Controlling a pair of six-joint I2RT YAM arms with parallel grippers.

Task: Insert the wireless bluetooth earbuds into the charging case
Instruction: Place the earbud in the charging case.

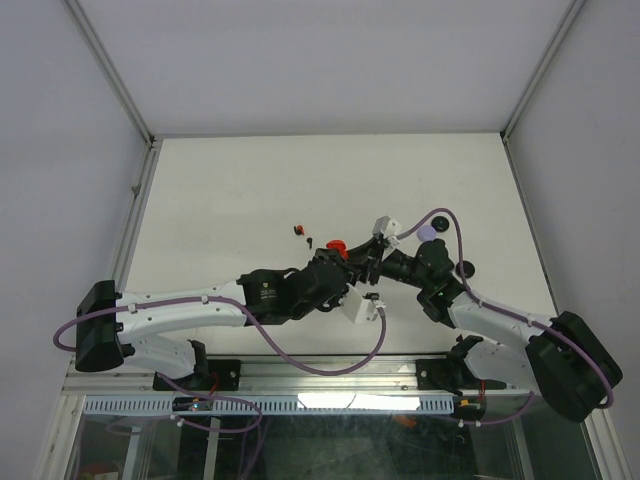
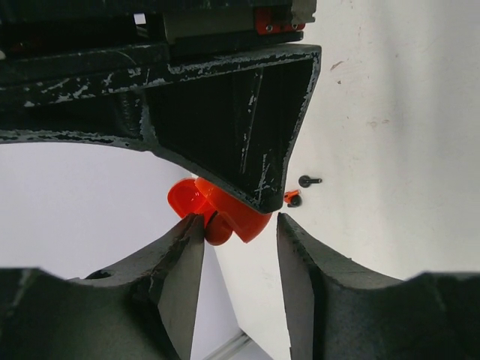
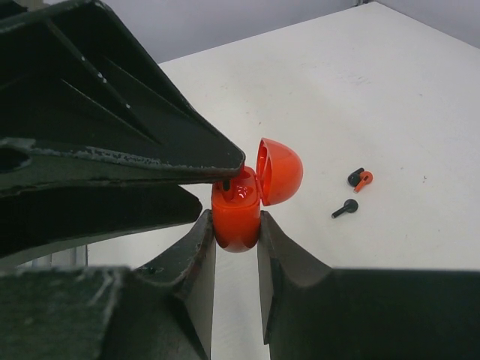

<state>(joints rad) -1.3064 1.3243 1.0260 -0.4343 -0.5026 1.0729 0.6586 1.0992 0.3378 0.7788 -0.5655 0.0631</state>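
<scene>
Case point(image 3: 237, 204), glossy red and rounded, lid open, sits pinched in right end effector point(image 3: 235, 223); left end effector point(image 2: 238, 222) stands parted.

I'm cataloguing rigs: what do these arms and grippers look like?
The left arm and right arm have white rear links, black forward sections and looping purple cables. The left gripper and right gripper have black wedge-shaped fingers with scuffed, whitish edges.

red charging case point(image 3: 237, 211), lid open, upright in right hand point(image 3: 235, 229), red-and-black earbud point(image 3: 361, 178) and black earbud point(image 3: 344, 209) lying loose nearby
</scene>
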